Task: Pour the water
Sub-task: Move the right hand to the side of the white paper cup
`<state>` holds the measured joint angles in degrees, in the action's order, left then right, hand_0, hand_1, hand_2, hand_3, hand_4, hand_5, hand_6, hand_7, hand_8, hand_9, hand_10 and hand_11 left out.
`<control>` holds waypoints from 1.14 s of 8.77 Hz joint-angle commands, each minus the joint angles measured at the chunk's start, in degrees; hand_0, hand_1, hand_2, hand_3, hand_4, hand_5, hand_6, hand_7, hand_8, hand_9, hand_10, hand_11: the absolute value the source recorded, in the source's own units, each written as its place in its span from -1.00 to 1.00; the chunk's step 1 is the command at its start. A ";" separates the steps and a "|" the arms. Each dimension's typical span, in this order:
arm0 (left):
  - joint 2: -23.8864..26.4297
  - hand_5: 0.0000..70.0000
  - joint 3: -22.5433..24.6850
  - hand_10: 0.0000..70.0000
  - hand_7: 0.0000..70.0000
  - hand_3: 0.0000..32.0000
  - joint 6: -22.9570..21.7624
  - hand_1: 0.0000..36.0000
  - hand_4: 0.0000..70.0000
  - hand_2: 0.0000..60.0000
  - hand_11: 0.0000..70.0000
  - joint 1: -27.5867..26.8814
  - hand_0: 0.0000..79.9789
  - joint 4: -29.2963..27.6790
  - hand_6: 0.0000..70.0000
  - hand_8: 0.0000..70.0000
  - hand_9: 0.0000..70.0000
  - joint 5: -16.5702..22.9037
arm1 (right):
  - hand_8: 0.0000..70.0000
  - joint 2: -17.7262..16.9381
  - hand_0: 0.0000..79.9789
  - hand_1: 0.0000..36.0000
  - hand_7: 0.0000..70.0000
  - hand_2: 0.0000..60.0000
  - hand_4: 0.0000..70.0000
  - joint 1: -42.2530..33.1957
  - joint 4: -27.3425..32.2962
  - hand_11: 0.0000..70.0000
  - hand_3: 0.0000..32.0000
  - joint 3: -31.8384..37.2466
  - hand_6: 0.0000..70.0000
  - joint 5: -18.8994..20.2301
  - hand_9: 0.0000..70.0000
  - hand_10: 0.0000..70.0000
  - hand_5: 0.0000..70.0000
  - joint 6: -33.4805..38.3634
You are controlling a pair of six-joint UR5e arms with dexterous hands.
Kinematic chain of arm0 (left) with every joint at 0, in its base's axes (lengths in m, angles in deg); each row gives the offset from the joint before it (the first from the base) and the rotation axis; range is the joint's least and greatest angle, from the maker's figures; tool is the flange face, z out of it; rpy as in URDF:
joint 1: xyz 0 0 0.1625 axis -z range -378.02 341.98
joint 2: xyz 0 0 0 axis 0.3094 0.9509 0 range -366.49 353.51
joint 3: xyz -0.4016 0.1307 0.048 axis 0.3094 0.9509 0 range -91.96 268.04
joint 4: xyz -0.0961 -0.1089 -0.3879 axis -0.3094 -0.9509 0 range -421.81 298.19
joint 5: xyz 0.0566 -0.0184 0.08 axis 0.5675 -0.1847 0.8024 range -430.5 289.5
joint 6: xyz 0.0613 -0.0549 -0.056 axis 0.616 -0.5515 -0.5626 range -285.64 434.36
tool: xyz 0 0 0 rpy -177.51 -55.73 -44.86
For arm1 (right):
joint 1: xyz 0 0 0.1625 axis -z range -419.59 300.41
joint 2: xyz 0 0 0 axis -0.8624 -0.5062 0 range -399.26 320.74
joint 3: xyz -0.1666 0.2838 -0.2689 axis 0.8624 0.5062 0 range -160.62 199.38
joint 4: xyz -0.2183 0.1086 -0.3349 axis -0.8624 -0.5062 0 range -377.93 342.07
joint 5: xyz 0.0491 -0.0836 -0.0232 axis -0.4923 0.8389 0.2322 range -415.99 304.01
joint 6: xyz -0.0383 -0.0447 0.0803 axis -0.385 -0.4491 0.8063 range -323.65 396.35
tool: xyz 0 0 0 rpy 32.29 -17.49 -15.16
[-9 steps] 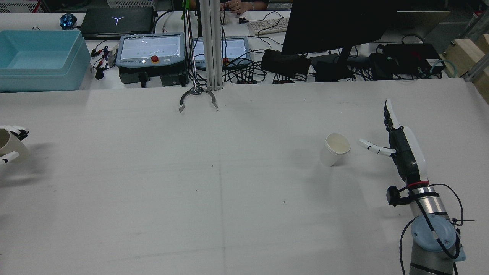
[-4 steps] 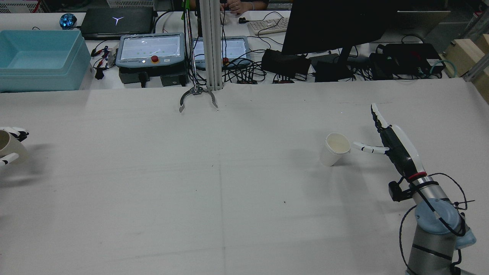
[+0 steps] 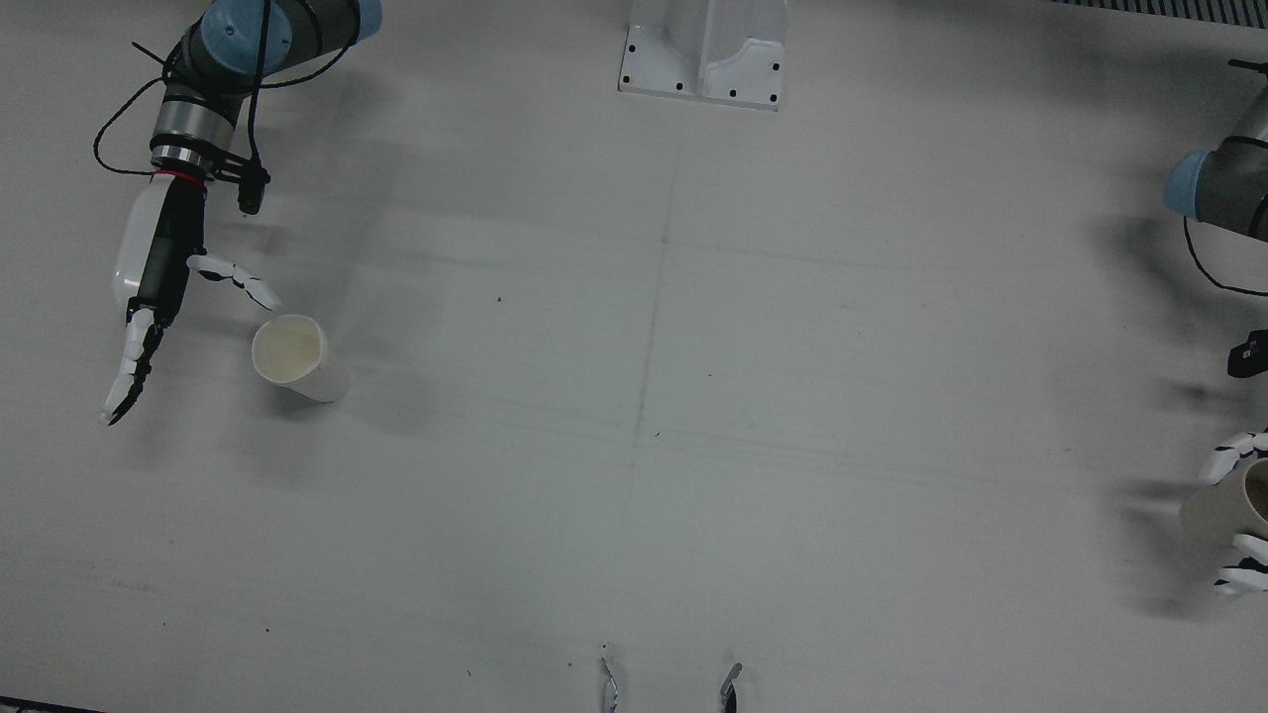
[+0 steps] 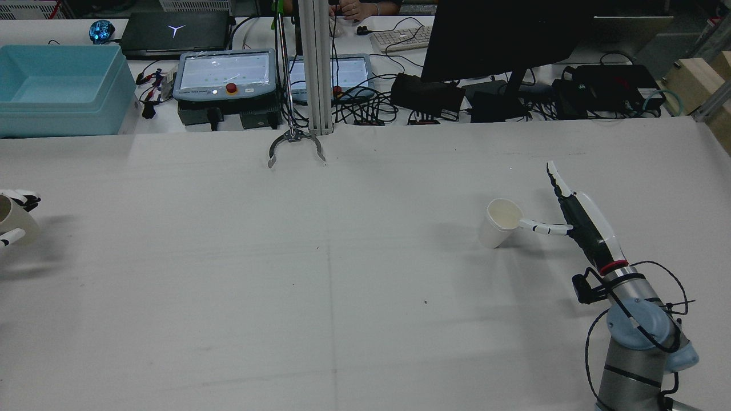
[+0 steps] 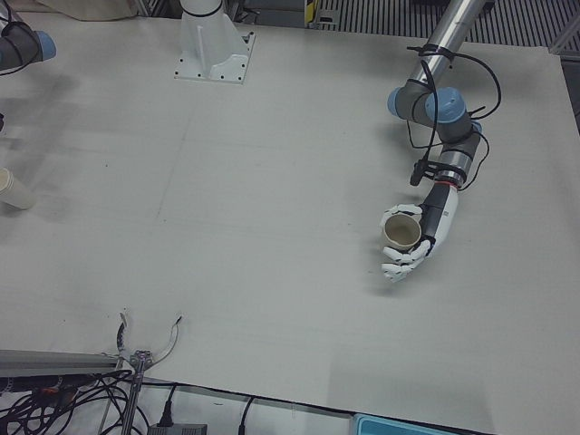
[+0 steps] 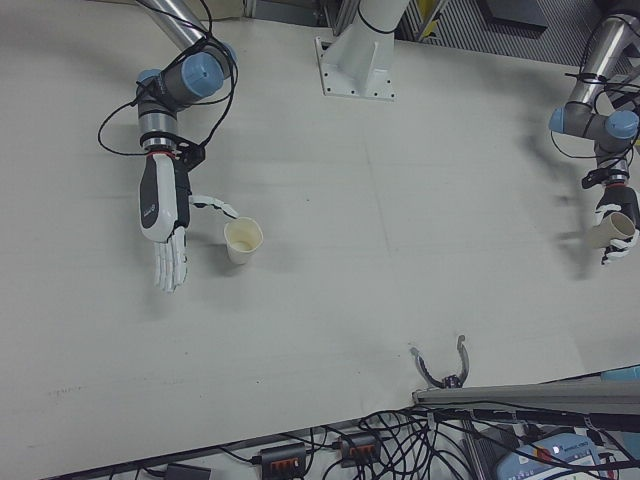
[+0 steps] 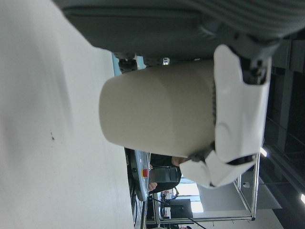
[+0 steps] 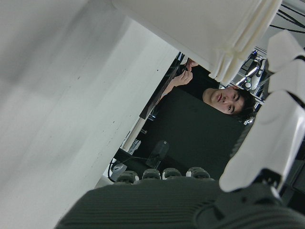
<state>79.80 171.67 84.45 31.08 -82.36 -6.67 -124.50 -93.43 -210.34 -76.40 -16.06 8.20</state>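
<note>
Thumb and palm of the right hand (image 4: 577, 220) have swung closer to the stack of white paper cups (image 4: 500, 222) standing on the white table (image 4: 320, 274); its fingers (image 3: 127, 371) stay spread, holding nothing. A grasp looks imminent. The left-front view shows the left hand (image 5: 419, 245) clasping the beige cup (image 5: 401, 231).

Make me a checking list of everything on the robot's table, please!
Surface: white table, faint marks, looks dry.
Job's things: stack of white paper cups standing alone; beige cup in the left hand.
Clutter: metal claw tool at the operators' edge.
Hands: left hand shut on the beige cup; right hand open beside the stack of white paper cups, one finger at its rim.
Cables: black cable loops around the right wrist.
Surroundings: blue bin, teach pendants, monitor, a person's hands at a keyboard.
</note>
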 commanded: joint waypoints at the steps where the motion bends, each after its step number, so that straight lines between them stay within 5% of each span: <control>1: -1.48 1.00 0.04 -0.72 -0.02 -1.00 -0.07 1.00 0.31 1.00 -0.51 -0.06 0.52 -1.07 -0.43 -0.54 -0.28 -0.11 | -1.00 2.09 0.07 -0.24 -1.00 -0.40 -1.00 1.23 0.01 -1.00 -1.00 0.51 -1.00 -0.03 -1.00 -1.00 -1.00 -1.19; 7: -2.27 1.00 -0.49 -0.71 -0.03 -1.00 0.02 1.00 0.30 1.00 -0.50 -0.06 0.54 -2.04 -0.43 -0.53 -0.27 -0.11 | -1.00 2.89 0.10 -0.21 -1.00 -0.40 -1.00 2.72 0.09 -1.00 -1.00 0.42 -1.00 -0.38 -1.00 -1.00 -1.00 -1.64; 10: -2.27 1.00 -0.40 -0.71 -0.04 -1.00 0.02 1.00 0.30 1.00 -0.49 -0.06 0.57 -2.04 -0.43 -0.53 -0.27 -0.11 | -1.00 2.72 0.08 -0.21 -1.00 -0.36 -1.00 4.22 0.89 -0.98 -1.00 0.42 -1.00 -4.59 -1.00 -1.00 -1.00 5.98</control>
<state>77.54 171.25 84.46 31.02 -84.38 -6.78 -121.59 -90.17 -209.68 -76.05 -17.76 8.32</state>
